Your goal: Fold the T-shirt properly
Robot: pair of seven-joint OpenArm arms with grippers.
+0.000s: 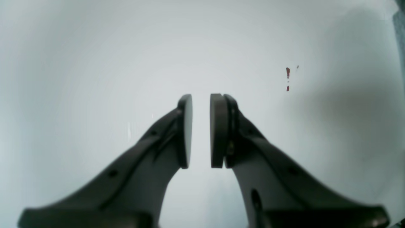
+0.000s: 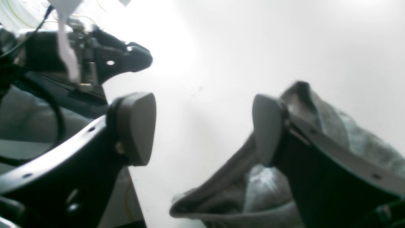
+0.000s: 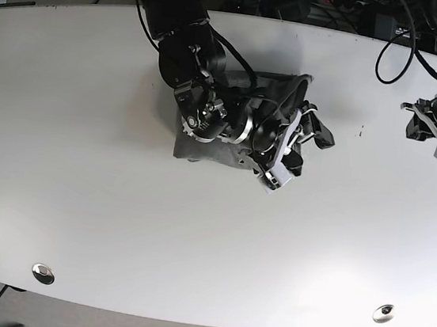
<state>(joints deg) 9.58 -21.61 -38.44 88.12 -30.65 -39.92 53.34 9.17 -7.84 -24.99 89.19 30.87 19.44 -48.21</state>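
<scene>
The grey T-shirt [image 3: 231, 125] lies bunched into a compact bundle at upper centre, seemingly nearly folded, under the spread-jawed right gripper [image 3: 306, 134], while the left gripper [image 1: 201, 129], jaws slightly parted, holds nothing.

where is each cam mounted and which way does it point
Left wrist: on the left arm, looking down at the bare white table; the left gripper shows, slightly open.
Right wrist: on the right arm, looking along the tabletop at the grey T-shirt; the right gripper shows, open.
Base: overhead, looking down; both arms show.
Shared: right wrist and base both show the T-shirt.
</scene>
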